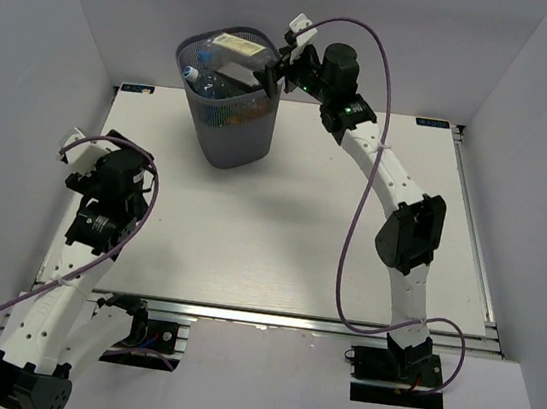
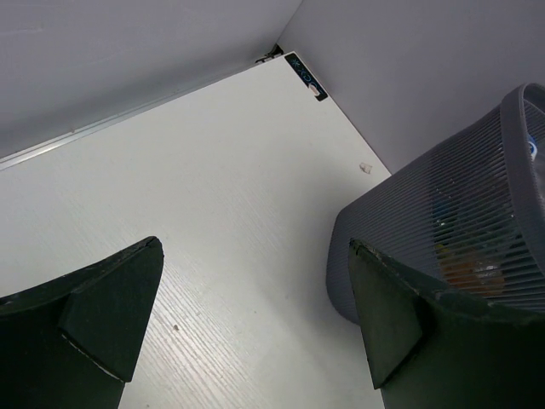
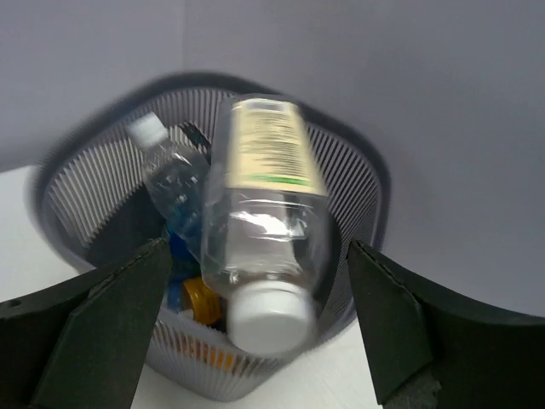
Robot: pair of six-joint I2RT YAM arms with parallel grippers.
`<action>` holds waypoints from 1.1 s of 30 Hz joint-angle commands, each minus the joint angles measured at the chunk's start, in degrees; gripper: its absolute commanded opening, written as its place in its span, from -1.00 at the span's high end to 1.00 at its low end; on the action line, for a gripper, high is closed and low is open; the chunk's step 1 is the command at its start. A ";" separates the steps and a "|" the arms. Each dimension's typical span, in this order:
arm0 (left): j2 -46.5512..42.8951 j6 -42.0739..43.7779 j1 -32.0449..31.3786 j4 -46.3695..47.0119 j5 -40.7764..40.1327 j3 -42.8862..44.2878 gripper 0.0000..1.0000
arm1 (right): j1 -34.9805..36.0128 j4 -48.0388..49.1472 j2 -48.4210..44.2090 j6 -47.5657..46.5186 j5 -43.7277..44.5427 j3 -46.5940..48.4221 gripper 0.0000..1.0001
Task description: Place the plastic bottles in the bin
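The bin (image 1: 228,128) stands at the far side of the table (image 1: 279,236), left of centre. The right gripper (image 3: 255,247) hangs at its right rim, jaws wide apart and touching nothing. A blurred cream-label bottle (image 3: 260,213) lies between the jaws, over the bin's mouth, cap toward the camera. A blue-label bottle (image 3: 174,183) and an orange one (image 3: 200,298) lie inside. The left gripper (image 2: 255,256) is at the near left, jaws spread and empty.
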 commanded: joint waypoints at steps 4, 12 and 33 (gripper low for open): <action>1.00 1.38 0.09 -0.59 1.30 2.44 -0.96 | -0.48 2.79 -2.67 -0.84 4.82 5.23 -0.79; 0.48 0.85 0.09 0.02 2.10 2.17 -0.96 | -0.48 2.36 -12.34 -0.93 7.55 -5.99 -0.79; 7.33 -1.78 0.09 0.81 7.63 -0.38 -0.96 | -0.65 24.94 -58.66 17.71 26.45 -89.60 -0.79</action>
